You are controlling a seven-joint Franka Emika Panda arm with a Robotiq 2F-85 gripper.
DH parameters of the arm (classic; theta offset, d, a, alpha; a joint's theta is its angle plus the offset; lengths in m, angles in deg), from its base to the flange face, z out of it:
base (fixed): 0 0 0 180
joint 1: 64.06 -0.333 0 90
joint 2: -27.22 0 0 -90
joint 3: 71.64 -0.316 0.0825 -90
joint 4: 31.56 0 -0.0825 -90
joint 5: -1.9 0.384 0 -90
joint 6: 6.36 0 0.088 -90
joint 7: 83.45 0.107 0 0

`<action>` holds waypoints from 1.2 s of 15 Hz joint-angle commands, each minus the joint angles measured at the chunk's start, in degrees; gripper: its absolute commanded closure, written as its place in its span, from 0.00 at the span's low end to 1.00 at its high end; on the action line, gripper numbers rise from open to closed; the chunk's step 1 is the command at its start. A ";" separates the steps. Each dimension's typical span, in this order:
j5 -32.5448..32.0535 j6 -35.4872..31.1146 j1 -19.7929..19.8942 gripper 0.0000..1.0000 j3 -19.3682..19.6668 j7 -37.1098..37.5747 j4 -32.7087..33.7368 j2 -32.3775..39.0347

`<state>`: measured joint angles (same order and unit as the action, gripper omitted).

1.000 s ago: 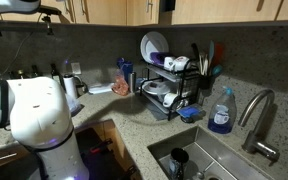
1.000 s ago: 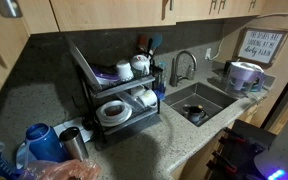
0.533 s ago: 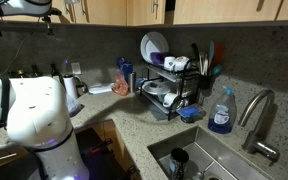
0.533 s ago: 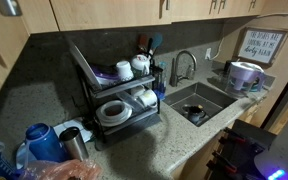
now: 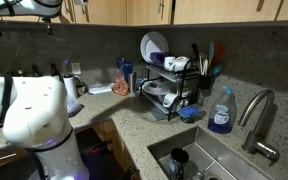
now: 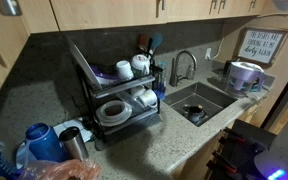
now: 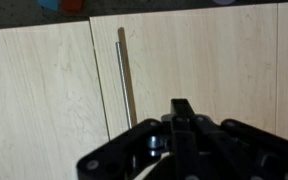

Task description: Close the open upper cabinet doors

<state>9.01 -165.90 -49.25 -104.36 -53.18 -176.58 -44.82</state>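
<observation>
The upper cabinet doors run along the top of both exterior views as honey-brown panels above the counter. At the left edge of an exterior view a wide wooden panel stands angled toward the camera; I cannot tell if it is an open door. In the wrist view my gripper is shut, its black fingers pressed together with nothing between them. It points at a pale wood door, just right of a slim vertical metal handle. My white arm rises at the left.
A black dish rack with plates and mugs stands on the speckled counter, also seen from its other side. To its side are the sink, a faucet and a blue soap bottle. Blue containers sit near the counter's end.
The white arm link in the exterior view has shifted slightly left and its top part slightly right. The gripper stays shut.
</observation>
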 commanded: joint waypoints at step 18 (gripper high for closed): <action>-0.39 20.18 -14.25 1.00 6.47 -0.49 -12.20 -8.04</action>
<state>8.93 -149.11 -62.94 -99.14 -53.06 -186.47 -50.31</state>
